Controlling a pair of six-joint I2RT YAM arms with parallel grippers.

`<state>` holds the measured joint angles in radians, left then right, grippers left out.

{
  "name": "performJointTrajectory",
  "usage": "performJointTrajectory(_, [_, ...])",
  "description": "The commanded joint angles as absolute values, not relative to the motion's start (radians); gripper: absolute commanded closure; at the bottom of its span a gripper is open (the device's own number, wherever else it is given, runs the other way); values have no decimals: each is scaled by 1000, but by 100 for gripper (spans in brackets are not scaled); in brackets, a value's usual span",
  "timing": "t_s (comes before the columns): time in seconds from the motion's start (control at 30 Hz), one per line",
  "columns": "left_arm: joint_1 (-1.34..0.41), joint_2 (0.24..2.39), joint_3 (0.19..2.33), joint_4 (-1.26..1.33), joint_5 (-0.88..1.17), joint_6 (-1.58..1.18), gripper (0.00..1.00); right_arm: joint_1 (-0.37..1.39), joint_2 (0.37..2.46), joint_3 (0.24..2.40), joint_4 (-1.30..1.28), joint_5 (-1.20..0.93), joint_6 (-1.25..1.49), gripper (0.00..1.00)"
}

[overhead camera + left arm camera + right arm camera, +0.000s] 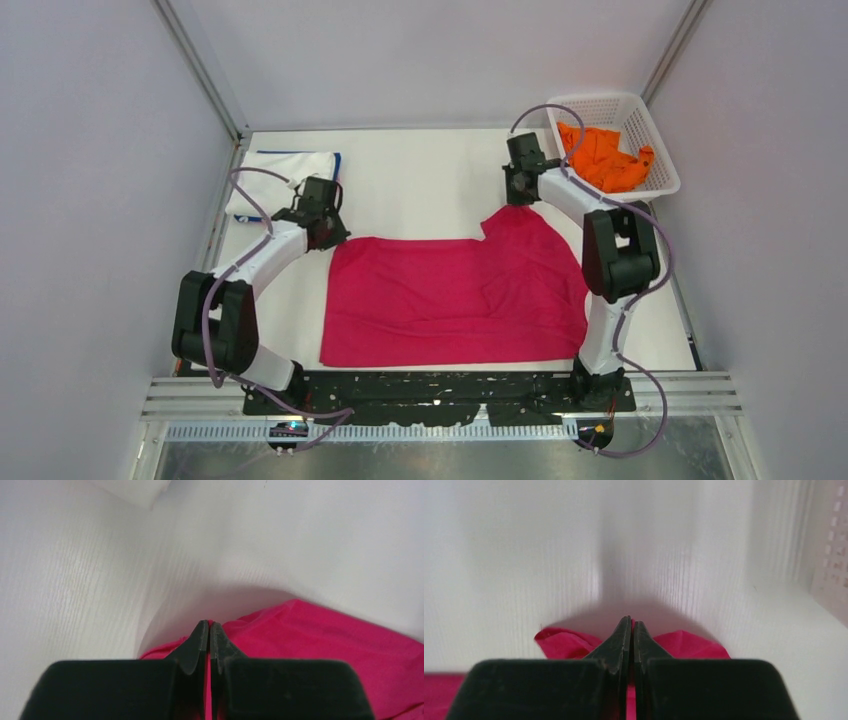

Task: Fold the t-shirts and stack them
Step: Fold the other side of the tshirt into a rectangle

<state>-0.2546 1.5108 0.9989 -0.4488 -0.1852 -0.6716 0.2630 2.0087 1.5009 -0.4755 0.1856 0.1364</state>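
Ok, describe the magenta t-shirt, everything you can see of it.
The magenta t-shirt is soft, lightly wrinkled cloth, spread flat on the middle of the white table as a rough rectangle, its far edge stepping out at the right. The left fingers are shut on its far left corner, the right fingers on the far right tip, each pinching up a small fold. Nothing else touches it.
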Motion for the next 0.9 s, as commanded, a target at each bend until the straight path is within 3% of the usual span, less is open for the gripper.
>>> performJointTrajectory(0.0, [-267, 1446, 954, -396, -181, -671, 100, 284, 1788, 1379, -365, 208, 130, 95])
performJointTrajectory(0.37, [-290, 1302, 815, -353, -192, -686, 100, 379, 1409, 1033, -406, 282, 185, 95])
performJointTrajectory(0.87, [-307, 1084, 612, -296, -244, -658, 100, 499, 986, 811, -618, 299, 283, 95])
